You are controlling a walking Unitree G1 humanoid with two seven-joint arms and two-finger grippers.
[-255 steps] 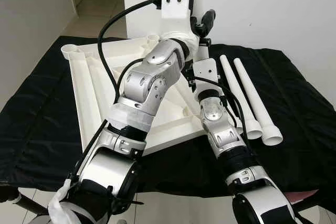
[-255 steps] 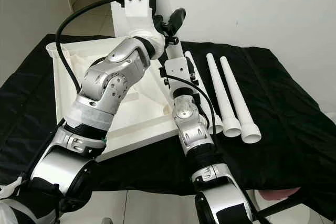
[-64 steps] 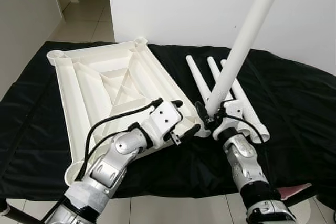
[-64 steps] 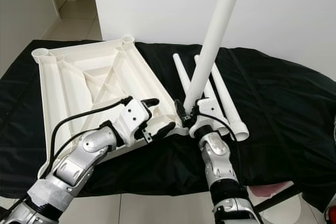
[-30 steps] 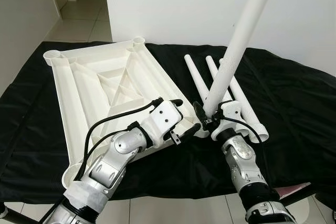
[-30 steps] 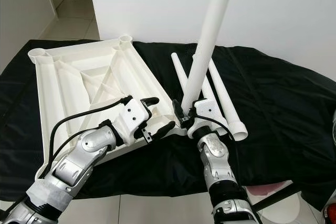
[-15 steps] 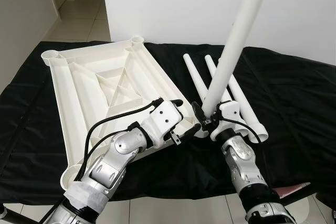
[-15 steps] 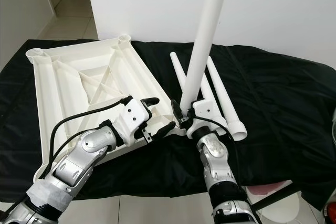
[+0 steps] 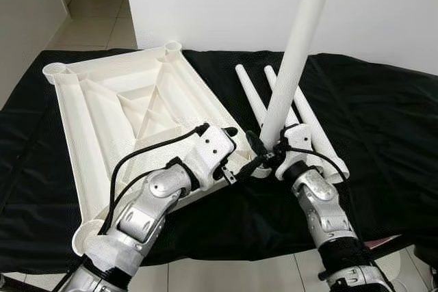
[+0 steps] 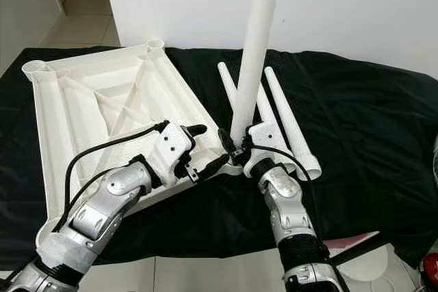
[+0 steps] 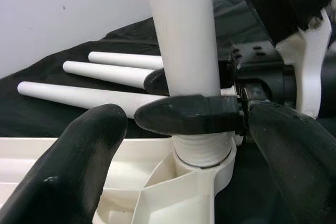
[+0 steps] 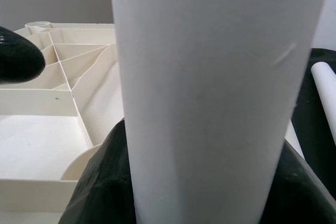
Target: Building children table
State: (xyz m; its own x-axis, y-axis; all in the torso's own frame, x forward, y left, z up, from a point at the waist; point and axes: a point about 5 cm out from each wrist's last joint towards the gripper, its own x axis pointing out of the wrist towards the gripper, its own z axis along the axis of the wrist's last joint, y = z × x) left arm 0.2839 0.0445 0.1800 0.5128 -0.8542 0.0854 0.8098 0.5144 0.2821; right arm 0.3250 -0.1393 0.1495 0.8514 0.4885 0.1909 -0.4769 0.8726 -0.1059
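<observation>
- You've got the black cloth (image 9: 383, 121) spread over the whole work surface, and everything in play sits on it.
- Biggest piece: the white tabletop (image 9: 123, 111), lying upside down with its ribbed underside facing up. That's your landmark.
- Count the corner sockets on the tabletop: the far-left socket (image 9: 54, 70), the far-right socket (image 9: 172, 46) and the near-left socket (image 9: 85, 237) all stand open, no leg in any of them.
- Now the action, at the tabletop's near-right corner: the upright leg (image 9: 294, 52) stands almost vertical, its threaded foot entering the near-right socket (image 11: 207, 163). In the left wrist view some thread is above the rim, so my call is it's started, not seated.
- Just beside the tabletop's right edge, three spare legs (image 10: 284, 117) lie side by side on the cloth, untouched.
- Your right gripper (image 9: 268, 151) is clamped around the upright leg just above the socket, a black finger on each side of the tube.
- Your left gripper (image 9: 236, 152) sits at that same corner with fingers spread apart, gripping nothing; one fingertip (image 11: 79, 166) is over the tabletop's rim, held in the air near the leg.
- Scoreboard, as I judge it: first leg going in, three to go, then the flip onto its feet.
</observation>
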